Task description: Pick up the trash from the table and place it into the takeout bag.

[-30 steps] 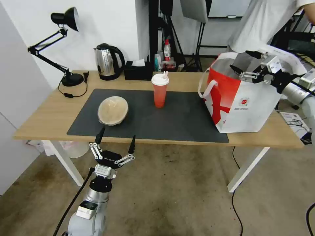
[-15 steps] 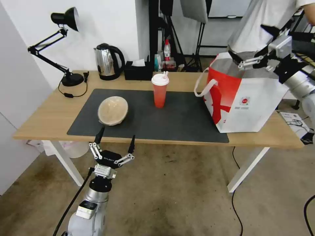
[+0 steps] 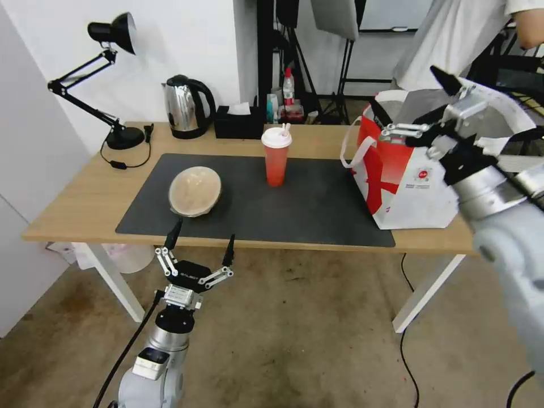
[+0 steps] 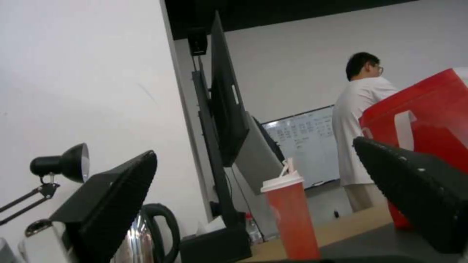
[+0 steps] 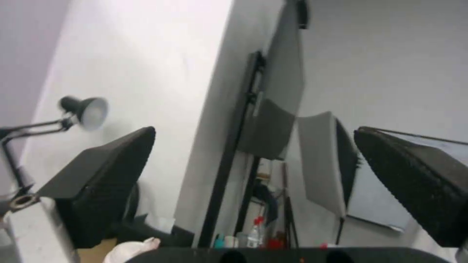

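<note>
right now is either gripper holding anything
Nothing is held. The left gripper is open in front of the table edge; the right gripper is open above the bag.

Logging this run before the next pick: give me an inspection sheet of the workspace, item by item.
Surface: light-wood table with a dark grey mat; no spills seen.
Job's things: tan lidded bowl tilted on the mat's left part; red cup upright mid-mat, lid and straw on; takeout bag upright at the table's right end, mouth open.
Clutter: steel kettle, black tissue box, desk lamp along the back edge.
Grippers: left tool open, in front of the table's front edge near the bowl; right tool open, empty, raised at the bag's mouth.
Cables: lamp cord on the table; floor cable right of the table.
Surroundings: stands and bottles behind the table.
</note>
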Tool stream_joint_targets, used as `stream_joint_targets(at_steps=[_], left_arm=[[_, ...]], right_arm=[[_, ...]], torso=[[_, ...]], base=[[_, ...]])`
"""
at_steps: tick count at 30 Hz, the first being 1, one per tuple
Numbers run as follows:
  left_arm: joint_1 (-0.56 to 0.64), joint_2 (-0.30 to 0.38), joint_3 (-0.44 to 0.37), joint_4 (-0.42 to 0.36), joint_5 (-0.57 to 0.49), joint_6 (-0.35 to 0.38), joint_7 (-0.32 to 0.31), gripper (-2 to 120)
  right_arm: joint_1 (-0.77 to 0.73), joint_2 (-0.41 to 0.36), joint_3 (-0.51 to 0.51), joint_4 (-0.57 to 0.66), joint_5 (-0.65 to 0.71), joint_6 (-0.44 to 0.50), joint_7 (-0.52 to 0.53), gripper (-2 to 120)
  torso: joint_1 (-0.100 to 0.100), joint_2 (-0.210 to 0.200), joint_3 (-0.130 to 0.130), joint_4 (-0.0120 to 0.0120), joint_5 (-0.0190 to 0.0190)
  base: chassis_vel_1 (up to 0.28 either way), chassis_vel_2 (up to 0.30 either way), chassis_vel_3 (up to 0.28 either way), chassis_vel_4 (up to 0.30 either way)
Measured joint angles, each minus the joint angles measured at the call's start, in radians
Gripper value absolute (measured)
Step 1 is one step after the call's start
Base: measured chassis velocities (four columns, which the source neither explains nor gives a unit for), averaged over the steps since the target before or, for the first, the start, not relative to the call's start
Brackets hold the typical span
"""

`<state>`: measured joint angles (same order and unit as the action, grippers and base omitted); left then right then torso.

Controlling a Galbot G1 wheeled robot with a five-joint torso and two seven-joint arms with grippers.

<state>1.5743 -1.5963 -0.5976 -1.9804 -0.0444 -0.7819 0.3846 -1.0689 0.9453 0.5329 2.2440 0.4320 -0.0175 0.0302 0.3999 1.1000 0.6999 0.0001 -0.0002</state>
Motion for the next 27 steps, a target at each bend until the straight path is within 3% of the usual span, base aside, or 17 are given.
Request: stream_joint_targets(at_steps=[2, 5, 10, 14, 27], left_arm=[[0.0, 0.0, 0.0, 0.0, 0.0, 0.0, 0.0, 100], [0.0, 0.0, 0.0, 0.0, -0.003, -0.005, -0.003, 100], [-0.004, 0.0, 0.002, 0.008, -0.002, -0.008, -0.014, 100], [-0.011, 0.0, 0.007, 0.019, -0.001, -0.013, -0.032, 100], [-0.013, 0.001, 0.006, 0.009, -0.02, -0.017, -0.034, 100]], right_arm=[[-0.018, 0.021, -0.008, 0.001, -0.022, 0.022, 0.018, 100], [-0.119, 0.123, -0.031, -0.004, -0.126, 0.142, 0.055, 100], [-0.206, 0.207, -0.053, -0.036, -0.226, 0.269, 0.062, 100], [-0.295, 0.304, -0.057, -0.105, -0.371, 0.463, 0.063, 100], [-0.452, 0.411, -0.057, -0.224, -0.505, 0.691, 0.053, 100]], torso=[[0.0, 0.0, 0.0, -0.0001, 0.0], [0.0, 0.0, 0.0, 0.0, 0.0001], [0.0, 0.0, 0.0, -0.0002, -0.0001], [0.0, 0.0, 0.0, -0.0002, 0.0003], [0.0, 0.0, 0.0, 0.0, 0.0001]], base=[[0.0, 0.0, 0.0, 0.0], [0.0, 0.0, 0.0, 0.0], [0.0, 0.0, 0.0, 0.0], [0.0, 0.0, 0.0, 0.0], [0.0, 0.0, 0.0, 0.0]])
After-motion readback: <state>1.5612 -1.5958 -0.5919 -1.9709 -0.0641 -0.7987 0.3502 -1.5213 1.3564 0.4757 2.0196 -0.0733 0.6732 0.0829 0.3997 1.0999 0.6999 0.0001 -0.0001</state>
